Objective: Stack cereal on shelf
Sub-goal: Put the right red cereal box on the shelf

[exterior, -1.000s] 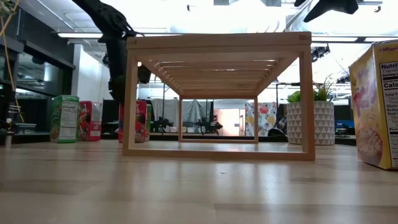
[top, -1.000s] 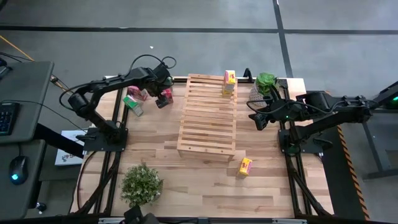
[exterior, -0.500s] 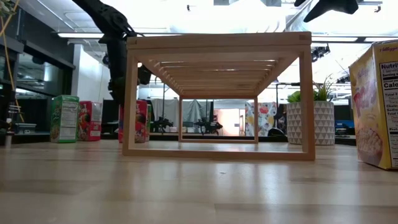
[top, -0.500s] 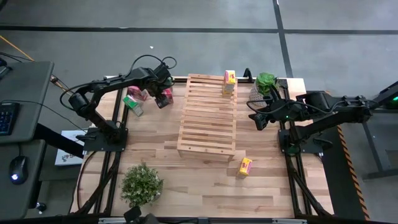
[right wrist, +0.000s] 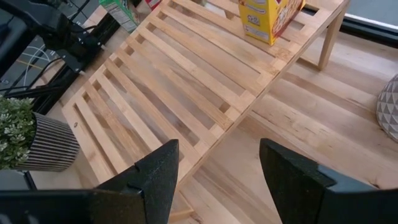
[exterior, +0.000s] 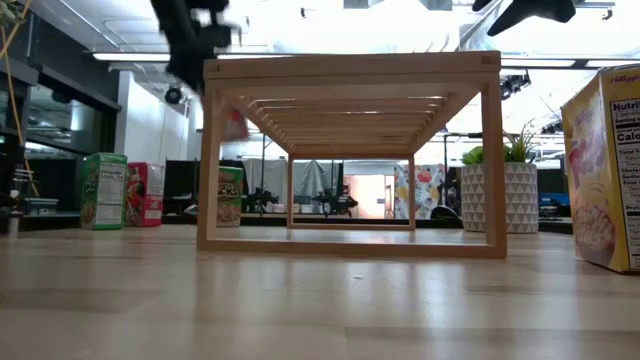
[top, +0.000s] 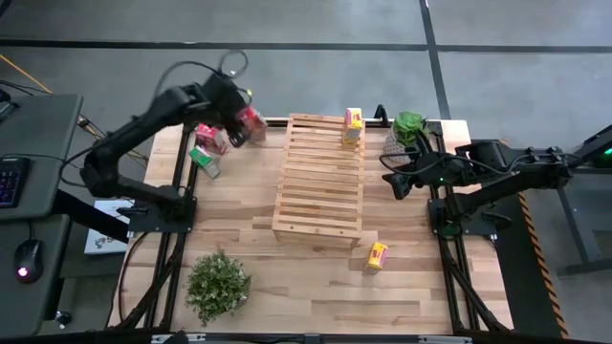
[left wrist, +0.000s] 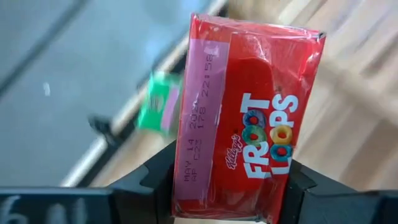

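My left gripper [top: 241, 120] is raised above the table's far left corner, shut on a pink-red cereal box [left wrist: 249, 124], which also shows in the high view [top: 251, 125]. Another pink-red box [top: 207, 135] and a green box [top: 204, 161] stand on the table below it. The low view shows a second green box [exterior: 230, 195] behind the rack's post. One yellow box [top: 353, 126] stands on the slatted shelf [top: 318, 182] at its far right corner. The other yellow box [top: 378, 255] is on the table near the shelf's front. My right gripper [top: 396, 183] waits open, right of the shelf. My left gripper pinches the pink-red box between its two fingers [left wrist: 160, 182] at one end [left wrist: 224, 199], one finger on each broad side. The rest of the box reaches out past the fingers. It is lifted clear of the table.
A potted plant [top: 408, 129] stands at the far right beside the shelf, and another plant [top: 217, 282] near the table's front left. Bare planks lie between the left boxes and the shelf [top: 244, 201].
My left gripper has risen from the table at the far left, carrying the pink-red box up with it; the box now hangs clear of the planks. In the low view a green box shows where the pink-red one stood.
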### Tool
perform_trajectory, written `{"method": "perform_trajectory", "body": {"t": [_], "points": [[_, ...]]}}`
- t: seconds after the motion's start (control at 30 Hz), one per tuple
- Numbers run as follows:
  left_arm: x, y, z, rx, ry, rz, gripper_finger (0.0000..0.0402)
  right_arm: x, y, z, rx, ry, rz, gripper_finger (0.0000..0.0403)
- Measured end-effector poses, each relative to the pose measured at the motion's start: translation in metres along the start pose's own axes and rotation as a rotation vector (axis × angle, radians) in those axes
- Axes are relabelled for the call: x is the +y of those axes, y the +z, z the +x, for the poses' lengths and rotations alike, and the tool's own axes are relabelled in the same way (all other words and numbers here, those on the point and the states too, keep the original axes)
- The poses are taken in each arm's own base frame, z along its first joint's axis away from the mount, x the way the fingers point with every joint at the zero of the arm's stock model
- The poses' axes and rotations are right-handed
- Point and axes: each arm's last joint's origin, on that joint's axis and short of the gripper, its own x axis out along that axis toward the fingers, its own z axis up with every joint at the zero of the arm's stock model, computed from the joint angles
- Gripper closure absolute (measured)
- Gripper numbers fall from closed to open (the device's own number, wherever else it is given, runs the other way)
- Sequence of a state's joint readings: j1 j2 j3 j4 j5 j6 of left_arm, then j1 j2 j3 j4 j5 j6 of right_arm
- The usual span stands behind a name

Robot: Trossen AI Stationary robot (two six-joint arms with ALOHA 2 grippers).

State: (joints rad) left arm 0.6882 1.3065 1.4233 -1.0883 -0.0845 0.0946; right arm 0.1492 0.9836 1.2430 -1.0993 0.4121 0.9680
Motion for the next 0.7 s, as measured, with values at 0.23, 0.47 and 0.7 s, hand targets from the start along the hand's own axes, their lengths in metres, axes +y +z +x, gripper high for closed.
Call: {"method": "perform_trajectory", "body": {"t": [0.23, 0.47, 0.7], "points": [[-0.050, 0.037, -0.083, -0.241, -0.146, 0.197, 0.0242, 0.000, 0.000, 0.000, -0.006, 0.002, 0.002, 0.0187], [-0.136, 0.066, -0.108, -0.389, -0.272, 0.449, 0.0242, 0.000, 0.000, 0.000, -0.007, 0.002, 0.003, 0.0187], [-0.197, 0.087, -0.073, -0.364, -0.297, 0.627, 0.0242, 0.002, 0.002, 0.000, -0.023, 0.021, 0.033, 0.0187]]}}
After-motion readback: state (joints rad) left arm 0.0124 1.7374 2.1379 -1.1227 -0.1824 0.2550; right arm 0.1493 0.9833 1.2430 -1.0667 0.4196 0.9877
